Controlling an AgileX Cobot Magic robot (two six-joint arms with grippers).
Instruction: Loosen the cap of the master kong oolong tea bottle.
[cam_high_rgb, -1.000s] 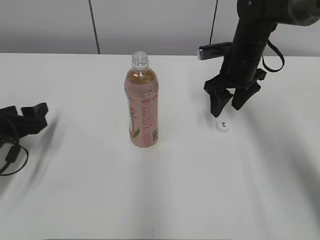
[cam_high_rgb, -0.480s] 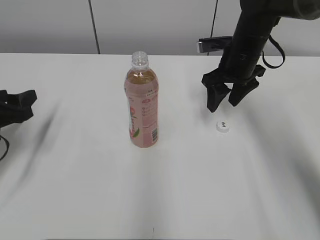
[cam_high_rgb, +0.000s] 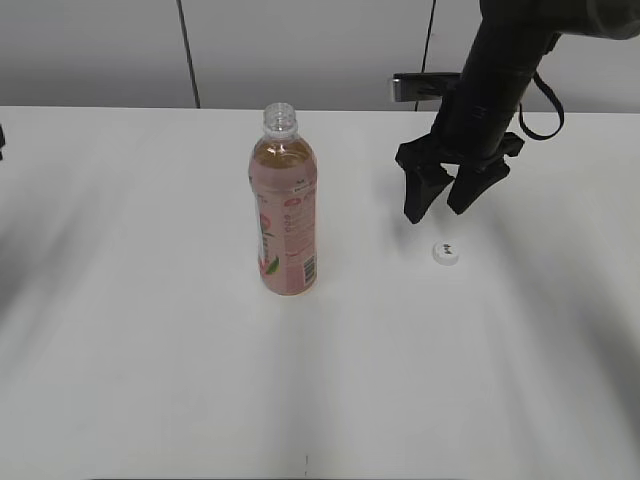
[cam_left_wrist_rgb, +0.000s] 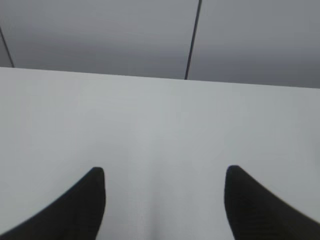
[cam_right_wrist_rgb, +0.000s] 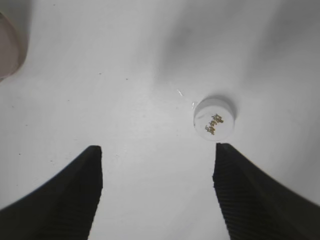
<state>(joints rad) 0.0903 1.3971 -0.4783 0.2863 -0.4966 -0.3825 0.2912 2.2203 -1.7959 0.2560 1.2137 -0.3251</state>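
Note:
The master kong oolong tea bottle (cam_high_rgb: 284, 205) stands upright at mid table, its neck bare with no cap on it. A blurred pink edge of it shows in the right wrist view (cam_right_wrist_rgb: 9, 47). The small white cap (cam_high_rgb: 445, 253) lies on the table to its right, also seen in the right wrist view (cam_right_wrist_rgb: 214, 117). My right gripper (cam_high_rgb: 438, 210) is open and empty, hovering above and just behind the cap (cam_right_wrist_rgb: 157, 152). My left gripper (cam_left_wrist_rgb: 164, 172) is open and empty over bare table; it is out of the exterior view.
A white table (cam_high_rgb: 150, 330) carries everything. A grey wall with dark vertical seams (cam_high_rgb: 188, 50) runs behind its far edge.
My right gripper has barely moved and still hovers near the cap. My left gripper has withdrawn off the left edge of the exterior view. Bottle and cap have not moved.

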